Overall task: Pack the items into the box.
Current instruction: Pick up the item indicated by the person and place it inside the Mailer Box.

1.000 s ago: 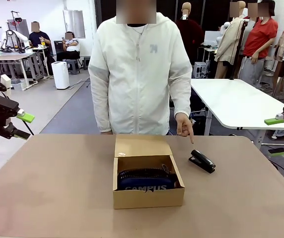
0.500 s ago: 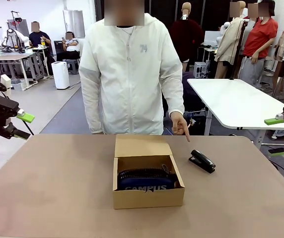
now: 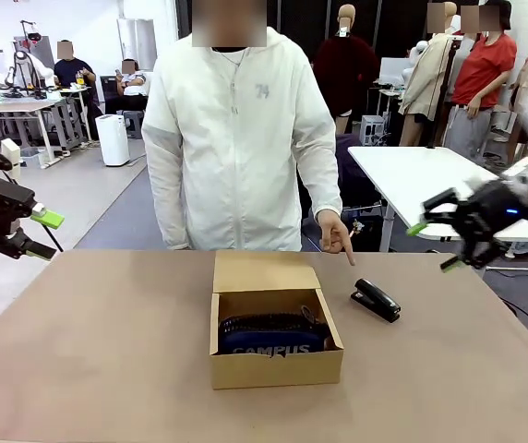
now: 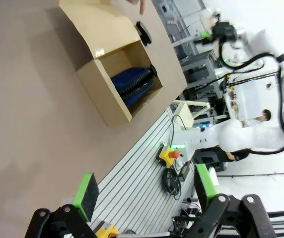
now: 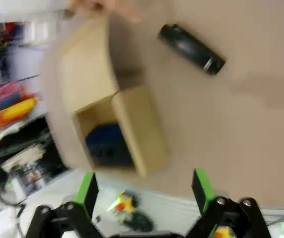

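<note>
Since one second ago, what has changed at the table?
The right gripper, open, swung in from the right edge toward the stapler; it gripped nothing. The person shifted slightly to the robot's left. The left gripper, box, pouch and stapler stayed put; the hand keeps pointing.

left fingers point(image 3: 48, 219) spread, right fingers point(image 3: 418, 228) spread
</note>
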Controlling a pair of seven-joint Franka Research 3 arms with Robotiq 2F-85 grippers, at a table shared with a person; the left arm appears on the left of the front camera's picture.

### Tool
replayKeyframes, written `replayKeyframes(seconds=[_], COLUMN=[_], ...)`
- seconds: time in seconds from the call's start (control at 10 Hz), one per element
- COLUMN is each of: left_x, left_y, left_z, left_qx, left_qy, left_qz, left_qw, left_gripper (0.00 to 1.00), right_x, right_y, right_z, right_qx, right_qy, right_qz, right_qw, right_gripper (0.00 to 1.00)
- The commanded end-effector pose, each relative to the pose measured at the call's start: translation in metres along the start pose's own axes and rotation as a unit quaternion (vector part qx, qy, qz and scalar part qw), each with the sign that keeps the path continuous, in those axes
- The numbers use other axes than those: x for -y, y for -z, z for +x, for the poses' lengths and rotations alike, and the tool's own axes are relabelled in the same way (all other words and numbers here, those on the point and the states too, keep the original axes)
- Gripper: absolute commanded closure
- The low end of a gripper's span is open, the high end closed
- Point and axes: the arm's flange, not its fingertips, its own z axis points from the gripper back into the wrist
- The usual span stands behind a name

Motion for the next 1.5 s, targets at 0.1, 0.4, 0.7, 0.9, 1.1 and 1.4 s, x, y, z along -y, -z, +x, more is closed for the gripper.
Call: replayKeyframes(seconds=[0.1,0.4,0.7,0.9,1.1,1.4], left_x=[-0.001,-0.001,-0.001,-0.001,-0.001,-0.001], left_y=[-0.003,-0.003,-0.003,-0.003,-0.003,-0.003], left_z=[-0.001,-0.001,-0.001,-0.001,-0.001,-0.001], left_qx=[-0.004,-0.004,-0.004,-0.004,-0.004,-0.004], left_qy=[0.006,0.006,0.006,0.006,0.006,0.006], left_qz=[-0.002,-0.002,-0.002,-0.002,-0.002,-0.002], left_qw=[1.0,1.0,1.0,1.0,1.0,1.0], left_gripper=[0.0,0.0,0.0,0.0,0.0,0.0], right_x=[-0.022,-0.019,-0.019,-0.015,-0.033,-0.053], right_y=[0.069,0.085,0.085,0.086,0.105,0.139], right_z=[0.027,0.021,0.021,0.022,0.055,0.104], right_qx=[-0.005,0.011,0.011,0.009,-0.034,-0.044], right_qy=[-0.016,-0.027,-0.027,-0.024,-0.026,0.016], right_qz=[-0.252,-0.21,-0.21,-0.228,-0.275,-0.342], right_qw=[0.968,0.977,0.977,0.973,0.961,0.939], right_gripper=[0.0,0.0,0.0,0.0,0.0,0.0])
